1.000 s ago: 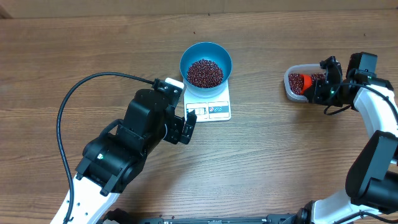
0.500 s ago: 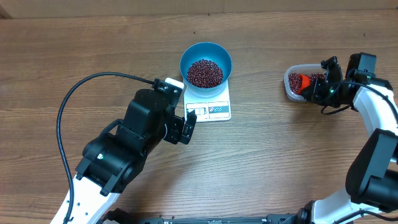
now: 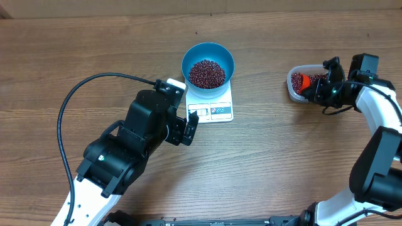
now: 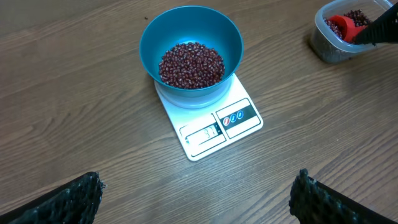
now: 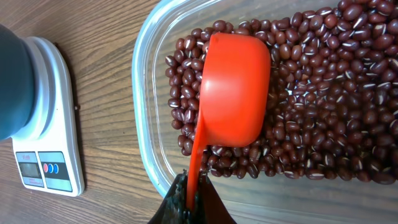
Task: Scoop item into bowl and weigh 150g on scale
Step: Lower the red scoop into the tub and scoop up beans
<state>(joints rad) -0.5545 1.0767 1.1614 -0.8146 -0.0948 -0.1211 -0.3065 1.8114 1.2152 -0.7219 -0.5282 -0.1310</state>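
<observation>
The blue bowl (image 3: 208, 51) stands on the white scale (image 3: 213, 112), holding a heap of dark red-brown beans (image 3: 206, 73). The left wrist view shows the bowl (image 4: 149, 37), its beans (image 4: 191, 64) and the scale (image 4: 214, 127) ahead. My left gripper (image 4: 198, 183) hangs open over bare wood just in front of the scale. My right gripper (image 5: 191, 199) is shut on the handle of the red-orange scoop (image 5: 236, 93). The scoop's cup lies on the beans (image 5: 323, 93) in the clear tub (image 5: 146, 124), its outer side towards the camera.
The clear tub (image 3: 293, 88) sits at the right of the wooden table, with the scoop (image 3: 304, 81) inside it and the right gripper (image 3: 319, 91) at its near side. The left arm (image 3: 147, 125) and its black cable (image 3: 69, 107) take up the lower left.
The right gripper has moved the scoop slightly leftward and further into the tub. The left arm, bowl and scale have not moved.
</observation>
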